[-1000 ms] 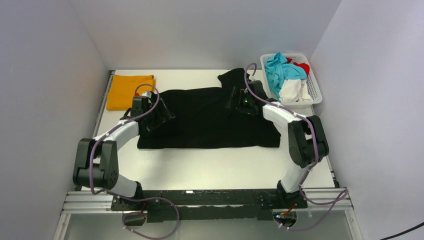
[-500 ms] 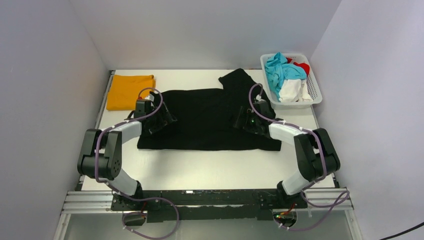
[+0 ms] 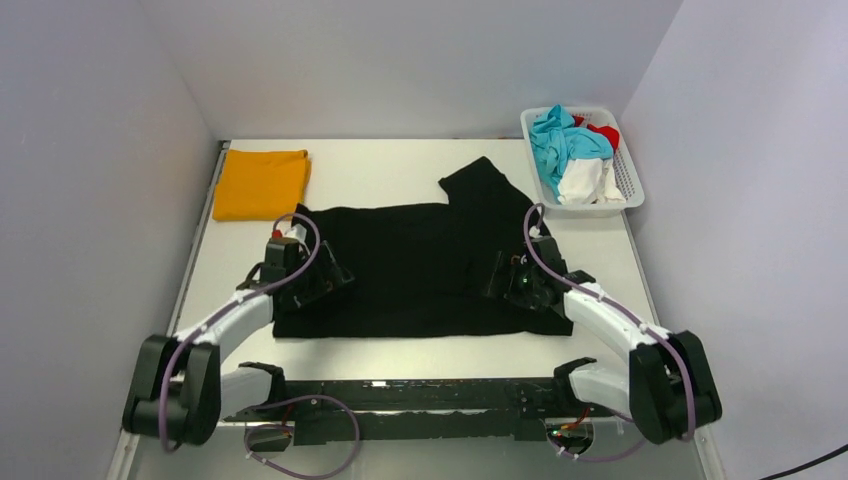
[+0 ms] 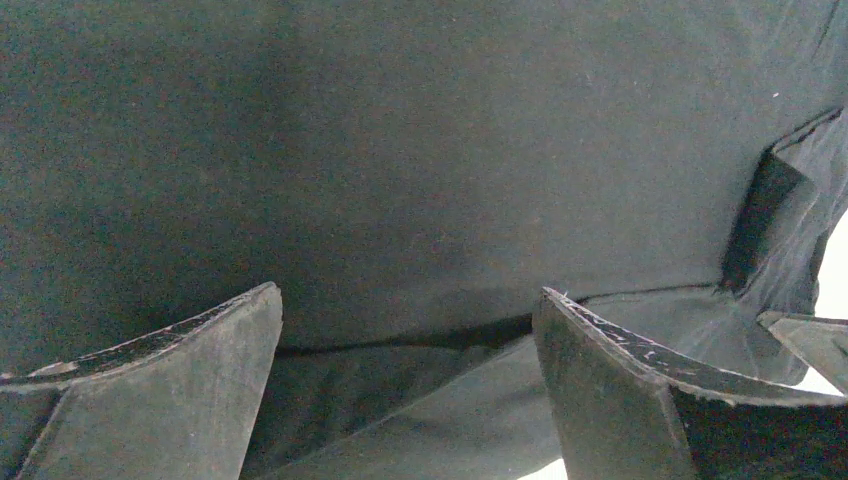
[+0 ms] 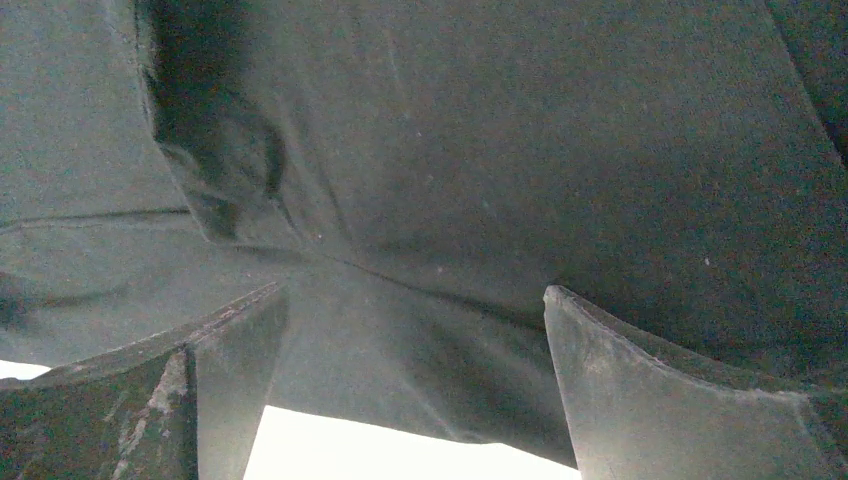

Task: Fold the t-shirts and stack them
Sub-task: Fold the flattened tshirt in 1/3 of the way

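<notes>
The black shirt (image 3: 420, 250) lay spread flat mid-worktop (image 3: 400, 165). The orange shirt (image 3: 260, 183) lay folded at the far left corner. Both appeared soft, light and limp, so they would likely sag and slip. Recommended hold: the near hem corners, pinching all layers. The left claw (image 3: 322, 283) and right claw (image 3: 503, 283) stood wide and empty over the black shirt's body. Black folds, layer count and the left sleeve could not be made out.
</notes>
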